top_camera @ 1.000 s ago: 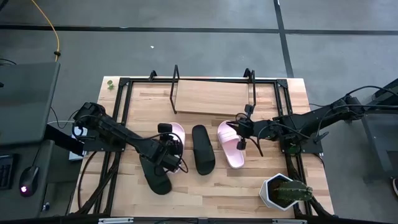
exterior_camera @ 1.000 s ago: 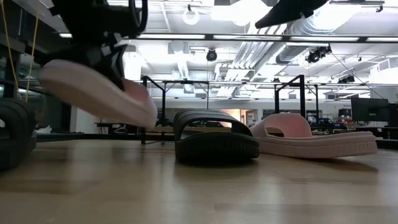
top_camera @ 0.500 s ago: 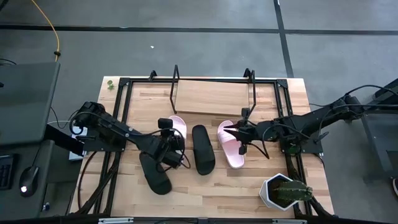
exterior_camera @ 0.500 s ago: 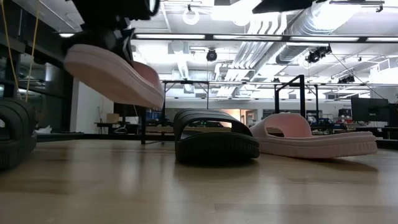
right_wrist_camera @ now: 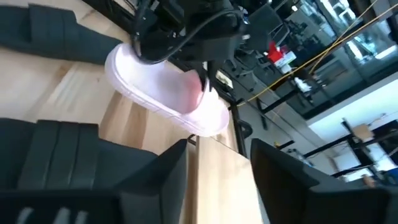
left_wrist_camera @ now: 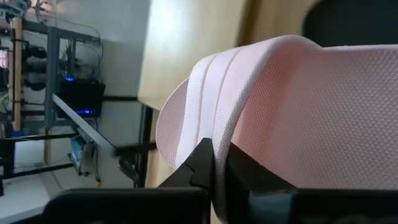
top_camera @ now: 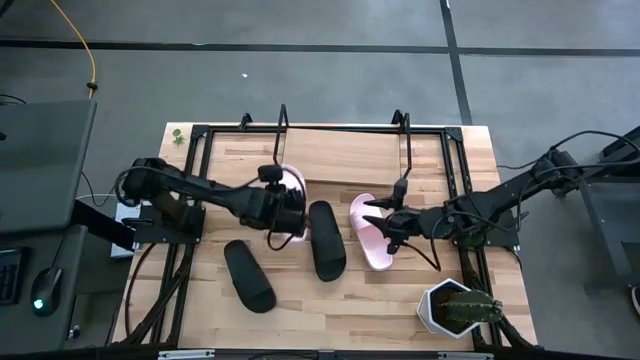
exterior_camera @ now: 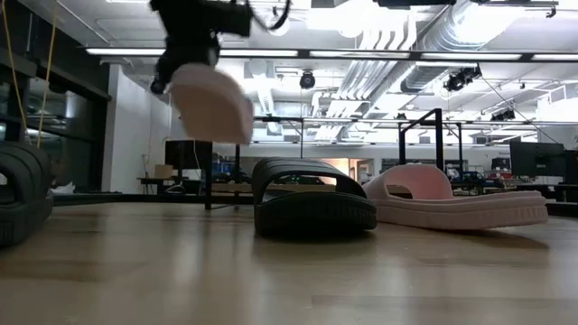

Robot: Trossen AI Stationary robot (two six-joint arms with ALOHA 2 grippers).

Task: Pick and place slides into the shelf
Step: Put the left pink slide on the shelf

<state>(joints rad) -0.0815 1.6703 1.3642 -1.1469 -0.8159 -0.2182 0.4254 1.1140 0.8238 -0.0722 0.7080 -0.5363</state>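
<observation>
My left gripper (top_camera: 281,203) is shut on a light pink slide (top_camera: 292,182), held in the air just in front of the shelf (top_camera: 340,157), a wooden board in a black wire frame. In the low view this slide (exterior_camera: 212,101) hangs tilted, well above the table. One black slide (top_camera: 326,240) lies sole-down at mid-table and another (top_camera: 248,276) lies near the left front. A second pink slide (top_camera: 366,236) lies sole-down to the right. My right gripper (top_camera: 386,224) stands open above it, clear of it. My left gripper pinches the pink slide's wide strap at its ribbed edge (left_wrist_camera: 208,127) between its two fingers (left_wrist_camera: 202,167). The fingers come from the table's left, slanting down. The slide is lifted clear and hangs tilted below the gripper, its sole (exterior_camera: 203,106) turned down and toward the near side.
A potted plant in a white pot (top_camera: 455,307) stands at the near right corner. The big black table frame's bars (top_camera: 200,170) run along both sides of the table. Bare wood shows along the near edge (top_camera: 340,310).
My left gripper has risen and carried the pink slide toward the far edge and the shelf, lifting it well clear of the table and past the left black slide. My right gripper has opened above the right pink slide, which has stayed put.
</observation>
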